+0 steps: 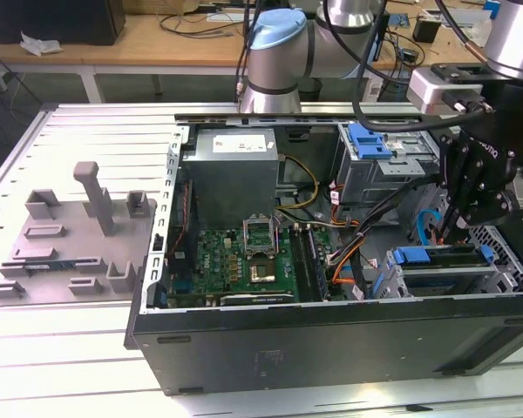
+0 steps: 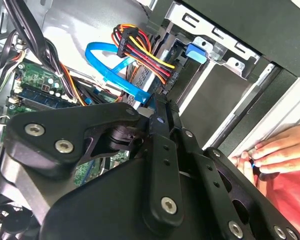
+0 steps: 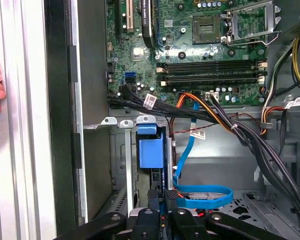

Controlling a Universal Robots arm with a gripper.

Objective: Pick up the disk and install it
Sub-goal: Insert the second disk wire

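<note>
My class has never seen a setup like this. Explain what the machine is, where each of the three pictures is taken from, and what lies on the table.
The machine is a silver robot arm ending in a black gripper. The exterior view is taken from a camera off the arm and looks at a slatted metal table. On the table lies an open black computer case with its green circuit board showing. To the exterior view's left of it is a grey plastic fixture block. Both wrist views come from cameras riding on the arm and look past the gripper into the case. The gripper reaches down to the drive bay, where the disk, in a bright blue plastic carrier frame, stands in a slot. The gripper does not grip the disk; whether it grips something thin at its end, a cable or its plug, cannot be told. A person's hand lies beside the case.
</note>
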